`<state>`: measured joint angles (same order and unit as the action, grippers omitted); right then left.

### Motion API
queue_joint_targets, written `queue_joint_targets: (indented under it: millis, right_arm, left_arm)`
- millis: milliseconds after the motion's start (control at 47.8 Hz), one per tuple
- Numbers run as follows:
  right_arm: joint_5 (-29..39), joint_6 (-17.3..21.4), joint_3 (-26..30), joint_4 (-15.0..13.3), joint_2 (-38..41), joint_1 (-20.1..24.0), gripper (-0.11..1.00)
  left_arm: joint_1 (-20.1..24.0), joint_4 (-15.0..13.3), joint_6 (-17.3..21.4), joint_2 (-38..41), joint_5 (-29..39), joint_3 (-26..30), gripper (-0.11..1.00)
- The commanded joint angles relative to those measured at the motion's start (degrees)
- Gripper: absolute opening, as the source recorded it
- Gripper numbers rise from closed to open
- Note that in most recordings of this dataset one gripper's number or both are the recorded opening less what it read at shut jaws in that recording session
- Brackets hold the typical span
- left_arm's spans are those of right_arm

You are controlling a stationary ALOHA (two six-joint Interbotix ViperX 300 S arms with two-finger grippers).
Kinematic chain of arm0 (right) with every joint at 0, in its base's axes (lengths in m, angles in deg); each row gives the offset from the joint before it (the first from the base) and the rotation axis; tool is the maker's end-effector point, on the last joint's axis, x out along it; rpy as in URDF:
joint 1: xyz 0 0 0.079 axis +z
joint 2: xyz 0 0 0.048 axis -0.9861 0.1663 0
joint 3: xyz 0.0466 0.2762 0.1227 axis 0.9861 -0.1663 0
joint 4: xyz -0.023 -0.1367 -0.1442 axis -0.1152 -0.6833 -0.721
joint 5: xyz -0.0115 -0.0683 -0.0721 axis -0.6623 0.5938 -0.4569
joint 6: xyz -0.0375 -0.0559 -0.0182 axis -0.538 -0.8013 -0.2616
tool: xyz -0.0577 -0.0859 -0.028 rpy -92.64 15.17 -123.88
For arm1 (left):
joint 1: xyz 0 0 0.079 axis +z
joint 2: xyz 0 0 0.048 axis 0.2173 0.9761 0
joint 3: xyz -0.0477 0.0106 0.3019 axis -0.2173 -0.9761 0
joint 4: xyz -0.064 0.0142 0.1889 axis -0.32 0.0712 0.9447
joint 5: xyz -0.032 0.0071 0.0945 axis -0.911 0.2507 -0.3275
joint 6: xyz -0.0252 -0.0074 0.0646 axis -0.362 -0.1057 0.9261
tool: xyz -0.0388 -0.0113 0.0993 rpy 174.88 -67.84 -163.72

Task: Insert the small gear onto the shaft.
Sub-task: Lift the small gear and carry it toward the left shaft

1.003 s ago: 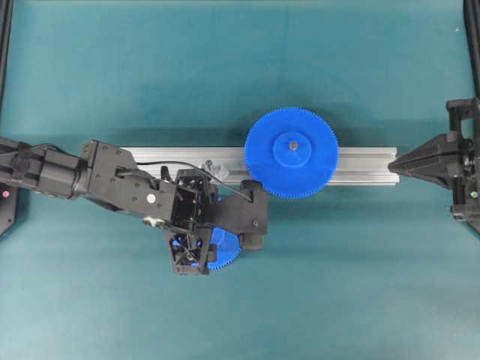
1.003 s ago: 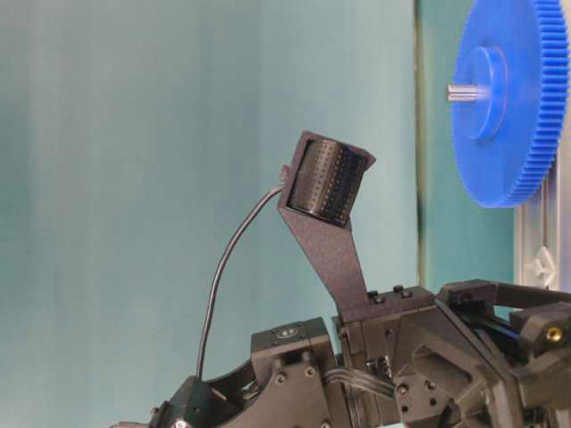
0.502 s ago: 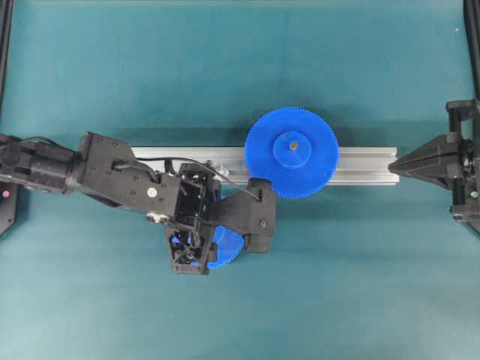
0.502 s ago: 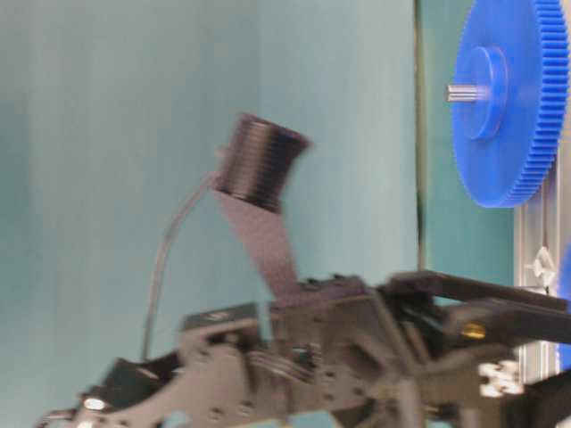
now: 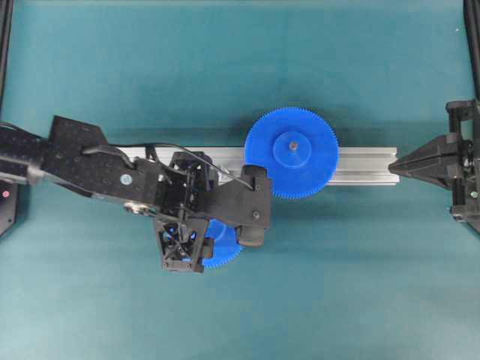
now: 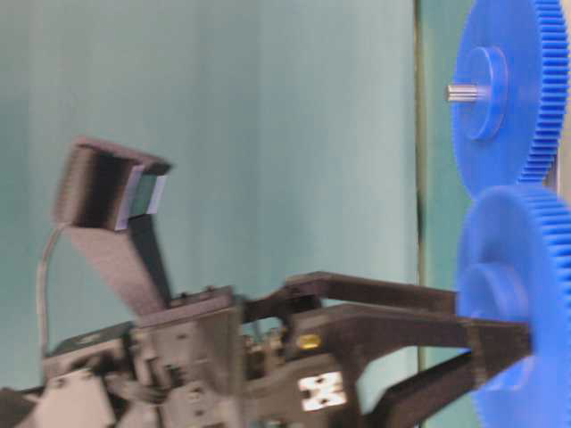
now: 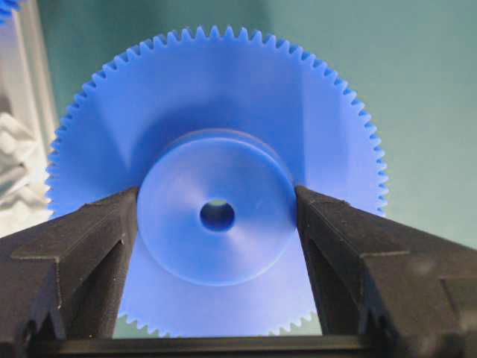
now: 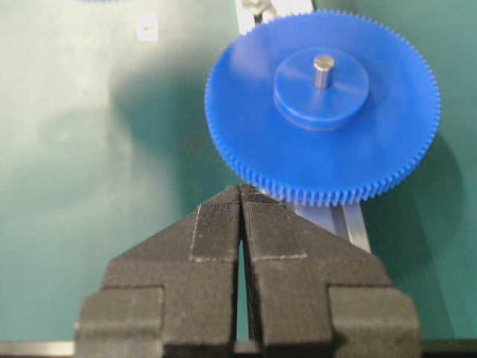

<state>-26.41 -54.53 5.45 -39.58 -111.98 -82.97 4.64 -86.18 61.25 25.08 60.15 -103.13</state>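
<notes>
The small gear (image 7: 216,212) sits clamped in the left gripper (image 7: 216,224), the two black fingers (image 7: 82,246) pressing on opposite sides of its raised round hub. In the overhead view only a blue crescent of the small gear (image 5: 220,251) shows under the left gripper (image 5: 184,244), just off the near edge of the aluminium rail (image 5: 360,165) and left of the large gear (image 5: 293,152).

Compared with a second ago, the left arm has swung: its wrist has risen higher above the bench and rolled, and at table level the small gear (image 6: 517,312), absent from that view before, now stands in plain sight with the fingers (image 6: 419,294) closed on its hub, directly below the large gear (image 6: 513,98). I judge the gear is lifted and being carried and turned toward the rail, so pick-up is done and alignment is what remains.

The gear is bright blue plastic with fine, even teeth, a smooth hub and a dark centre hole that faces the wrist camera squarely. The shaft can be made out clearly in the large gear's hub in the right wrist view.

The right gripper (image 8: 240,212) hangs idle at the rail's right end, its pads pressed together on nothing.
</notes>
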Motion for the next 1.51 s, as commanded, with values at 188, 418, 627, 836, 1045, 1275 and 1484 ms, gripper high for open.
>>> queue_joint_targets:
  millis: [188, 418, 627, 836, 1045, 1275, 1484]
  right_arm:
    - [-0.62, 0.53, 0.44, 0.09, 0.26, -0.18, 0.02]
    - [-0.62, 0.53, 0.44, 0.09, 0.26, -0.18, 0.02]
    - [-0.62, 0.53, 0.44, 0.09, 0.26, -0.18, 0.02]
    - [-0.62, 0.53, 0.44, 0.09, -0.09, -0.18, 0.02]
    - [-0.53, 0.53, 0.26, 0.09, -1.23, -0.18, 0.02]
    - [-0.26, 0.53, 0.26, 0.09, -1.67, -0.18, 0.02]
    - [-0.26, 0.53, 0.18, 0.09, -1.67, -0.18, 0.02]
  left_arm:
    - [0.09, 0.0, 0.26, -2.64, 3.96, 4.04, 0.7]
    - [0.7, 0.0, 1.41, -2.81, 5.36, 5.45, 0.7]
    - [1.49, 0.0, 1.49, -3.16, 5.63, 5.54, 0.7]
    - [2.11, 0.0, 1.49, -3.25, 5.63, 5.54, 0.7]
    - [2.72, 0.09, 1.67, -3.34, 5.63, 5.45, 0.7]
    - [4.39, 0.09, 3.96, -3.34, 5.63, 5.54, 0.7]
    - [6.15, 0.09, 5.71, -3.43, 5.63, 5.62, 0.7]
